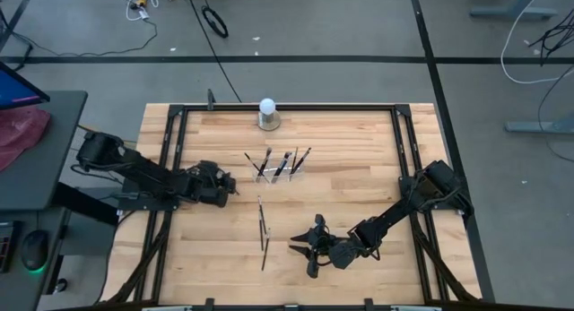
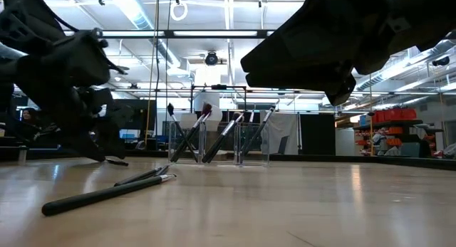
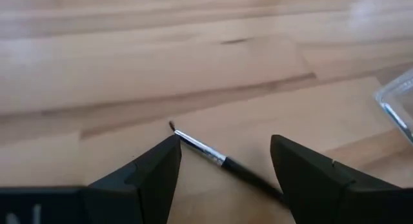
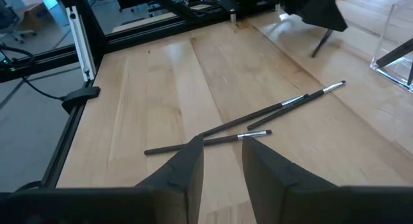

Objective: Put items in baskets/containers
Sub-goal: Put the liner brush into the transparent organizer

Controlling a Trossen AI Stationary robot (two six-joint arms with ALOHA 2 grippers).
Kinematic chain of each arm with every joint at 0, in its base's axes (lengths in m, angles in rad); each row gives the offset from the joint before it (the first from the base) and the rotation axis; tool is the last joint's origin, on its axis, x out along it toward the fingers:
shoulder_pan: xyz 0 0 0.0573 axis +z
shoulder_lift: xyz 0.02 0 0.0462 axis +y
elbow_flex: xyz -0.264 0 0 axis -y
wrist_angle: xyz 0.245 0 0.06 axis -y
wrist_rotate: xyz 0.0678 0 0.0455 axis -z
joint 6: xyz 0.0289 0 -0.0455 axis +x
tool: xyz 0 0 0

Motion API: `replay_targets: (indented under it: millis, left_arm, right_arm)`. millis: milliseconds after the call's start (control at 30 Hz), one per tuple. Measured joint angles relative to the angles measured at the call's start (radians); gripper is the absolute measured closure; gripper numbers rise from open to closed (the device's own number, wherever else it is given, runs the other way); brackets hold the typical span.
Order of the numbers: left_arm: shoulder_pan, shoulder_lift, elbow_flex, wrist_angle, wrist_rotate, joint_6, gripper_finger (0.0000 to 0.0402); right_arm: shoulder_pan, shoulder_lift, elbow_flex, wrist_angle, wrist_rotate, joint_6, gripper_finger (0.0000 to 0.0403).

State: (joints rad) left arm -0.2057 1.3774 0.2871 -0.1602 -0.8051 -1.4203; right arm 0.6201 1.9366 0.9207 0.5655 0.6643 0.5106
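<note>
**Two claws low over the wood, brushes split between holder and table**

My left gripper (image 1: pixel 235 187) reached in from the left edge of the table (image 1: pixel 347 275), held low and nearly level, its fingers (image 3: pixel 155 175) spread wide with nothing gripped between them. A thin brush (image 3: pixel 216 157) lay on the wood between those fingers, silver ferrule and small dark tip pointing away from me, touching neither pad as far as I could see.

My right gripper (image 1: pixel 305 251) stretched in from the right side toward the front middle, tilted down, fingers (image 4: pixel 187 166) half parted and empty, hovering just to the right of the loose brushes.

I counted three brushes (image 4: pixel 258 117) lying crossed on the bare wood before my right claw. The clear holder (image 1: pixel 280 172) stood mid-table, and about five brushes (image 2: pixel 214 137) leaned inside it. One white ball on a grey base (image 1: pixel 267 114) sat at the far edge.
</note>
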Motion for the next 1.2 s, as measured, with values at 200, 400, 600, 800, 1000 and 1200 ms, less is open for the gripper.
replay_targets:
  millis: [200,400,600,800,1000,1200]
  left_arm:
    - [0.065,0.041,0.006,0.080,0.042,0.117,0.0158]
    - [0.069,0.041,0.006,0.072,0.079,0.172,0.0206]
    - [0.062,0.041,0.005,0.055,0.098,0.184,0.0282]
    - [0.037,0.041,0.006,0.038,0.105,0.176,0.0339]
    - [-0.043,0.043,0.005,0.019,0.087,0.180,0.0383]
    - [-0.186,0.043,0.004,0.020,0.078,0.138,0.0387]
  right_arm:
    - [0.000,0.000,0.000,0.000,0.000,0.001,0.0296]
    - [0.000,0.000,0.000,0.000,0.000,0.003,0.0296]
    - [0.003,0.000,0.000,0.000,0.000,0.003,0.0296]
    - [0.010,0.000,0.000,0.000,0.000,0.003,0.0296]
    - [0.019,0.000,0.000,0.000,0.000,0.003,0.0296]
    - [0.029,0.000,0.000,0.000,0.000,0.003,0.0296]
